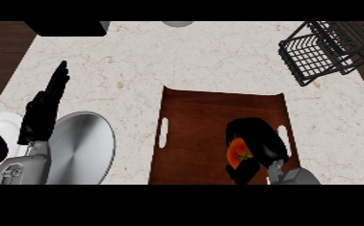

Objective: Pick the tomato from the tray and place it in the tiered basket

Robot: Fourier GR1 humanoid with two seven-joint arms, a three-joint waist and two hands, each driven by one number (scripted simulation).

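A red-orange tomato (237, 151) lies on the brown wooden tray (202, 119) near its lower right part. My right hand (257, 138) is curled over and around the tomato, fingers above it and the thumb below, hiding most of it. The black wire tiered basket (316, 52) stands at the counter's far right corner, well away from the hand. My left hand (44, 107) stays open at the left edge, fingers straight and pointing up, holding nothing.
A round grey metal lid or pan (82, 148) lies beside the left forearm. A white plate (8, 129) shows at the left edge. A dark block (68, 28) sits at the top left. Bare marble counter (206, 56) stretches between tray and basket.
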